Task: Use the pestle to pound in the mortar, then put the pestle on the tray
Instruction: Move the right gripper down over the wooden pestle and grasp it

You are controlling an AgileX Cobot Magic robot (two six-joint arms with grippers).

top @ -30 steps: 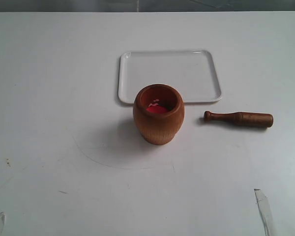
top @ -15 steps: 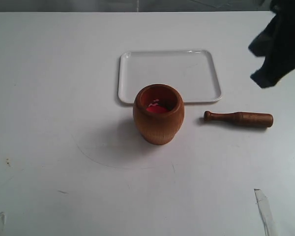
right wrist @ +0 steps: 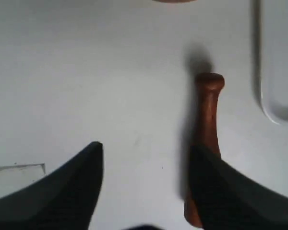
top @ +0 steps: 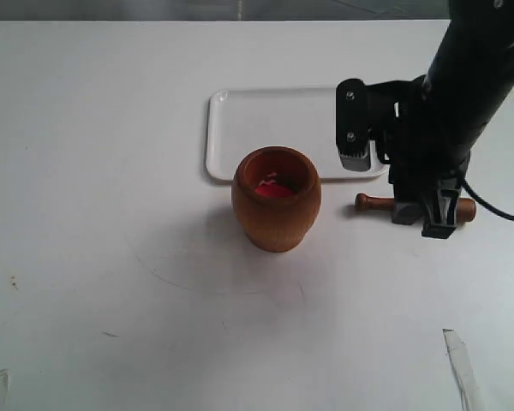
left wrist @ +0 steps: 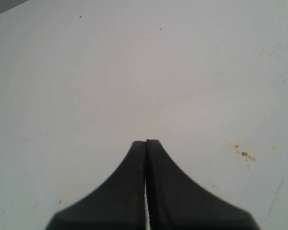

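Note:
The orange-brown wooden mortar with its red inside stands mid-table, just in front of the white tray. To its right the dark reddish-brown pestle lies flat, knob toward the mortar; its middle is hidden behind my right arm. My right gripper hangs low over the pestle's thick half. In the right wrist view that gripper is open, one finger overlapping the pestle, bare table between the fingers. My left gripper is shut on nothing over bare table and is out of the exterior view.
A corner of the tray shows beside the pestle in the right wrist view. A strip of clear tape lies near the front right, another scrap at the front left. Small rusty spots mark the table near the left gripper.
My right arm came in from the upper right and dropped down over the pestle. The mortar, tray and pestle have not moved.

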